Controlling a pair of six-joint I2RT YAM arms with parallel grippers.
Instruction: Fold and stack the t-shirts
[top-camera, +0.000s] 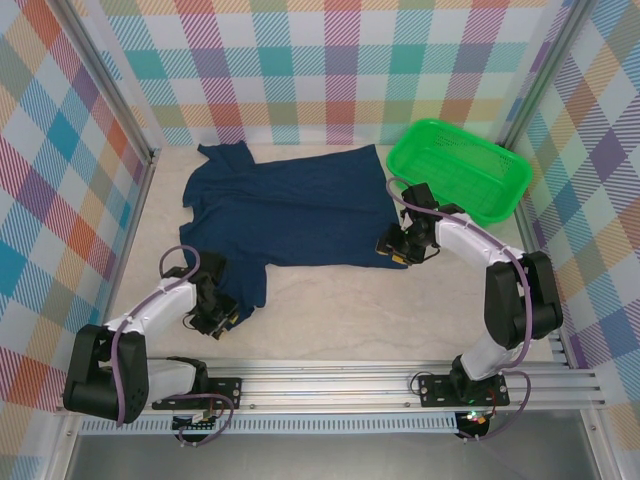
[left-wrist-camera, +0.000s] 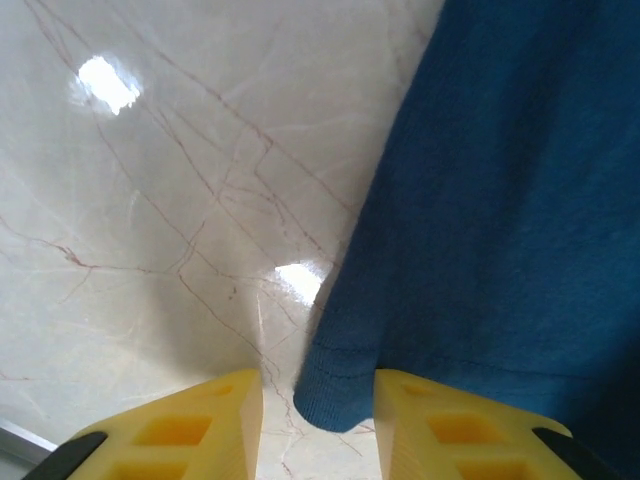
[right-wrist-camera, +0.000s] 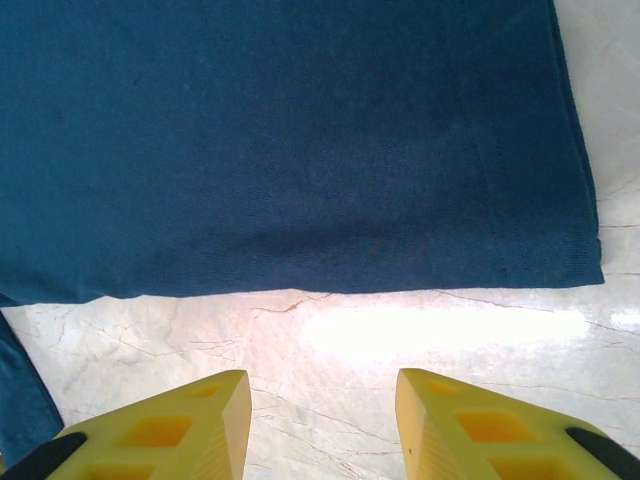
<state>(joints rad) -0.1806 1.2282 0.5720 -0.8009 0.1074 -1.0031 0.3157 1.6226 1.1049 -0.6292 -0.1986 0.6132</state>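
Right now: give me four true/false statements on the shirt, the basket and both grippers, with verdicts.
1. The t-shirt lies spread on the table, outside the basket. True.
2. The basket sits at the table's far left corner. False: it sits at the far right, beyond the right arm.
3. A corner of the t-shirt lies between the open fingers of the left gripper. True.
4. The right gripper is shut on the t-shirt. False: its fingers stand apart over bare table, with the t-shirt's edge just ahead of them.
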